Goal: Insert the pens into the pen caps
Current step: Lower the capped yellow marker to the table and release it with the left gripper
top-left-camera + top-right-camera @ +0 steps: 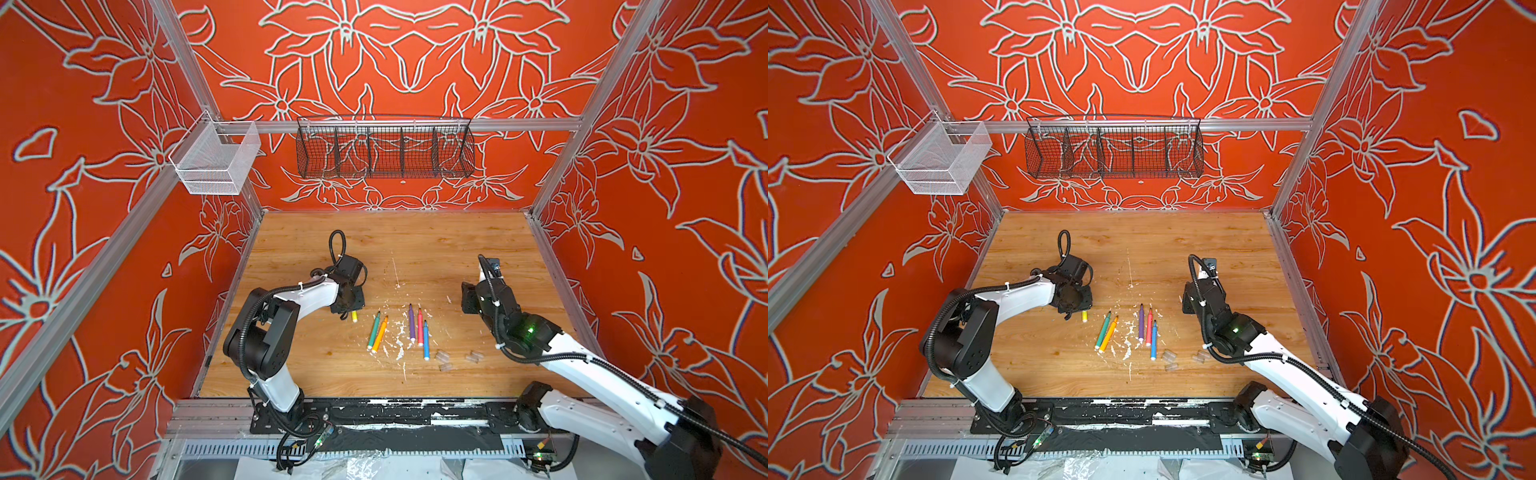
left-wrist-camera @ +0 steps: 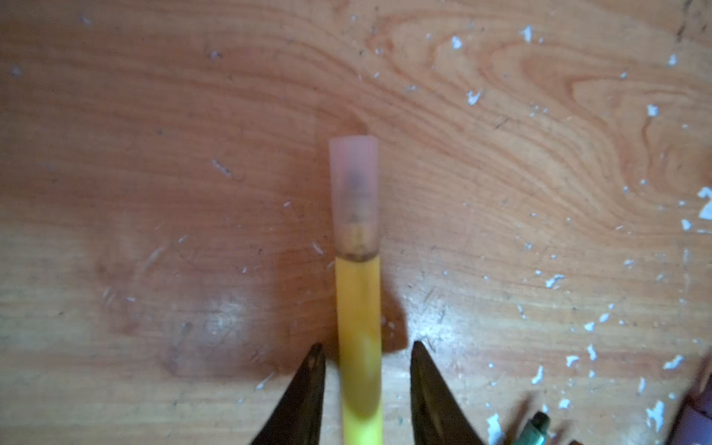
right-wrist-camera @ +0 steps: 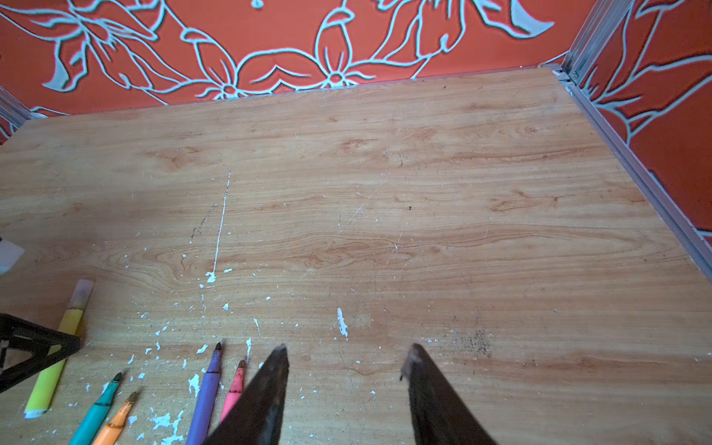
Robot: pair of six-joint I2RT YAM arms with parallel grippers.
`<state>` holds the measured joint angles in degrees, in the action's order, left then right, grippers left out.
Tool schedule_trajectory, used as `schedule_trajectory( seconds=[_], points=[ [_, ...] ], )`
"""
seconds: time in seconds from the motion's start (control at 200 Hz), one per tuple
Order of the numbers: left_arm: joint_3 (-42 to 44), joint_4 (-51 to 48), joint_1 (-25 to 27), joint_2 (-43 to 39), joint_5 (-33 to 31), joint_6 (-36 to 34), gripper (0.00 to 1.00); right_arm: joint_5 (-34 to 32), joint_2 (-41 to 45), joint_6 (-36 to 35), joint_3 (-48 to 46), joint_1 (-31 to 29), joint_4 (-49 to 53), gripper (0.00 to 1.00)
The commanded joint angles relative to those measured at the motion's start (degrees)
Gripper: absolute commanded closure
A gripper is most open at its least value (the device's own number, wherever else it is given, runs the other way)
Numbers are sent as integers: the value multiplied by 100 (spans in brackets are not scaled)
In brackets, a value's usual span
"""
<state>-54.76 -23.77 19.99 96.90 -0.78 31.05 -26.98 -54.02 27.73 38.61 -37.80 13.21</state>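
Observation:
The yellow pen (image 2: 358, 327) lies on the wooden table with a clear cap (image 2: 354, 192) fitted over its tip. My left gripper (image 2: 368, 344) straddles its barrel, open, with a gap showing on each side. In both top views most of this pen is hidden under the left gripper (image 1: 347, 309); only its tail (image 1: 354, 317) shows. Uncapped green (image 1: 374, 330), orange (image 1: 380, 333), purple (image 1: 411, 322), pink-red (image 1: 420, 328) and blue (image 1: 426, 340) pens lie mid-table. Five loose pen caps (image 1: 442, 355) sit right of the blue pen. My right gripper (image 3: 346, 346) hovers open and empty, right of the pink-red pen (image 3: 233, 389).
White paint flecks (image 1: 399, 340) are scattered among the pens. A black wire basket (image 1: 384, 147) and a white mesh basket (image 1: 216, 156) hang on the walls above the table. Aluminium rails (image 1: 552, 266) edge the table sides.

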Motion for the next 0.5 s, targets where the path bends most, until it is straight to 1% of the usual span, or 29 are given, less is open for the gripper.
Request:
schedule_trajectory(
  seconds=[0.0, 0.185, 0.29, 0.37, 0.43, 0.495],
  points=[
    [59, -374, -4, -59, -10, -9, 63, 53, 14, 110, 171, 52, 133, 48],
    [212, -233, -4, -536, 26, -63, 63, 85, 24, 144, 186, 82, 175, 48],
    [480, 42, 1, -1056, 40, -58, 58, 120, 27, 154, 200, 100, 201, 48],
    [671, 276, 20, -1473, 227, -111, 58, 141, 32, 170, 204, 110, 210, 48],
    [747, 398, 130, -1746, 291, -229, 58, 175, 26, 169, 200, 114, 209, 48],
    [753, 307, 371, -2007, 75, -421, 58, 193, 32, 181, 209, 124, 217, 48]
  ],
)
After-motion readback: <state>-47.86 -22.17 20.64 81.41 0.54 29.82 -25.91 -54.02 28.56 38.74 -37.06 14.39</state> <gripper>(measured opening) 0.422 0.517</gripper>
